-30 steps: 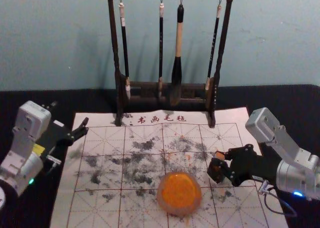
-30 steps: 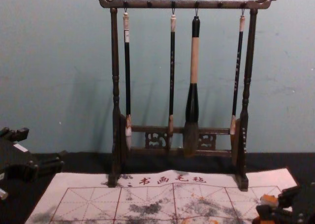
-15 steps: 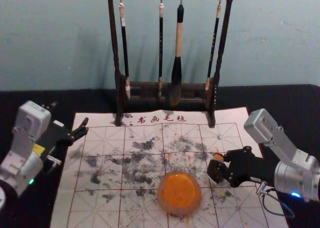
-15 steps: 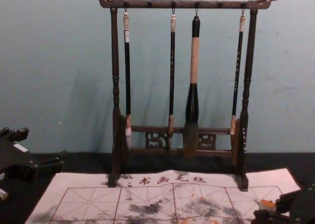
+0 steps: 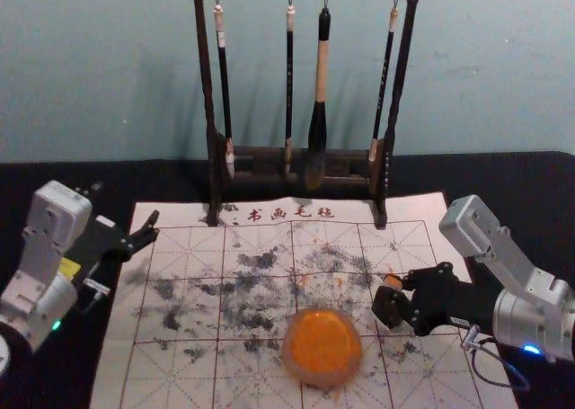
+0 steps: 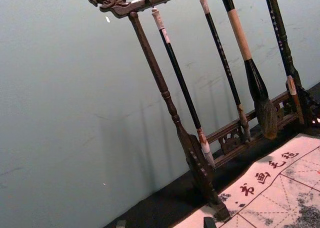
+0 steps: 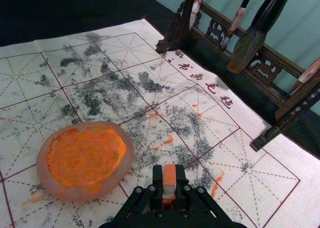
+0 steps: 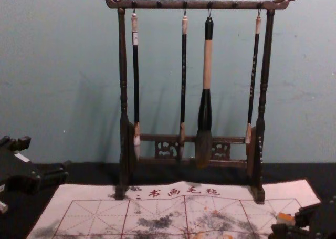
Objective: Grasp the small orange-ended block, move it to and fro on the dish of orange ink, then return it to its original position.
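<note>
- Orange-ended and pale-sided, the small block [image 7: 169, 174] sits pinched by its flanks in the jaws of the right gripper [image 7: 169, 185], beside the dish [image 5: 323, 380] on the robot's right.
- That side grip, I'd say, spares an orange end for contact and leaves only a short move to the ink.
- Orange ink [image 7: 85, 155] spreads inside the dish, which rests on the stained mat [image 5: 180, 377].
- Idle by the mat's left edge, the left gripper [image 6: 165, 222] has its jaws spread.
</note>
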`<state>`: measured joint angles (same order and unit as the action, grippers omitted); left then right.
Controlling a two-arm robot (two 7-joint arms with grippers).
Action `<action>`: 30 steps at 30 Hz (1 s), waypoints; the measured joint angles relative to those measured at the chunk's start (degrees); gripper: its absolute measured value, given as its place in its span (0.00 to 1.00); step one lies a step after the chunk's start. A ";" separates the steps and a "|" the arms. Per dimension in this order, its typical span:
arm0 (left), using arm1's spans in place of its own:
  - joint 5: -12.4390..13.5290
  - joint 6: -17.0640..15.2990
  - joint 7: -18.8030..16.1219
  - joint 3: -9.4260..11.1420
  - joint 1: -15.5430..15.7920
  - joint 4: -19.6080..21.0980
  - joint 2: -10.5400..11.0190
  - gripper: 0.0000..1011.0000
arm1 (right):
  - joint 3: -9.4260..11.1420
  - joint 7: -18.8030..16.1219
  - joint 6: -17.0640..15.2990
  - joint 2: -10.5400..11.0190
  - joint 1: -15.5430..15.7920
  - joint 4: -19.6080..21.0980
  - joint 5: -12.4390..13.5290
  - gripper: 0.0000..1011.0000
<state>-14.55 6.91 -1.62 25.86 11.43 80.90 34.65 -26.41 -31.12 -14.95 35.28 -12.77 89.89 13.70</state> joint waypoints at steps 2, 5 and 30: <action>0.00 0.00 0.00 0.00 0.00 0.00 0.00 0.99 | 0.00 0.00 0.00 0.01 0.00 0.01 0.00 0.10; 0.00 0.00 0.00 0.00 0.00 0.00 0.00 0.99 | 0.00 0.00 0.00 0.02 0.00 0.02 0.00 0.10; 0.00 0.00 0.00 0.00 0.00 0.00 0.00 0.99 | -0.01 -0.01 0.00 0.03 0.00 0.07 0.00 0.79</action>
<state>-14.55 6.91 -1.62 25.86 11.43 80.90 34.65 -26.42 -31.13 -14.96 35.31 -12.77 89.95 13.70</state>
